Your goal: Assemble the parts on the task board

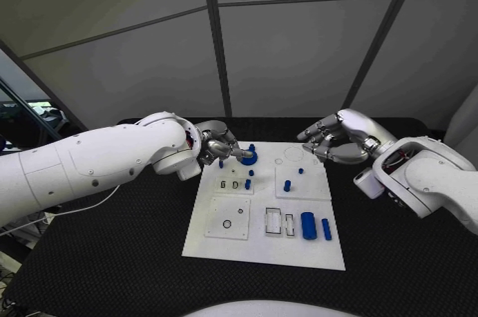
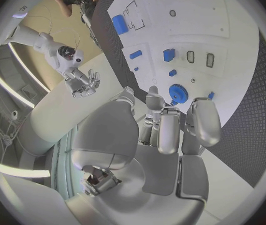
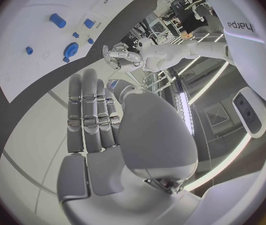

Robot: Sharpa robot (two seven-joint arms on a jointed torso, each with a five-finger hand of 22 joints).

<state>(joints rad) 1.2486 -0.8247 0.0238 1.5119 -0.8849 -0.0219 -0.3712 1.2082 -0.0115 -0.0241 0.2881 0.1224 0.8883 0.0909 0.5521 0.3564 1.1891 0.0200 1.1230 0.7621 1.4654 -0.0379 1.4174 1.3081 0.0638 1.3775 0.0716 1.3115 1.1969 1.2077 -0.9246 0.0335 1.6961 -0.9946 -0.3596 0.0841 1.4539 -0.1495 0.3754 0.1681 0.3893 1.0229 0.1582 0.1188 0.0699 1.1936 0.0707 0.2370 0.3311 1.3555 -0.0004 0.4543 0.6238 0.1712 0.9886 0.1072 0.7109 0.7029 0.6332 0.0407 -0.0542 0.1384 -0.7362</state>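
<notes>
Centrally, task board [image 1: 261,244] bearing blue parts [image 1: 309,225]; blue gear [image 1: 249,158] at far edge.

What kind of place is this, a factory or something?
More likely a robot test lab: a black mat-covered table holds a white plastic task board with small blue parts, inside grey panelled walls.

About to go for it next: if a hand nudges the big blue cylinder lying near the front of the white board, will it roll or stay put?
The big blue cylinder lies on its side on the flat white task board, so it would probably roll sideways when nudged. It looks like smooth, rigid plastic, so likely stiff, light and somewhat slippery. The thin blue rod beside it might get knocked.
</notes>
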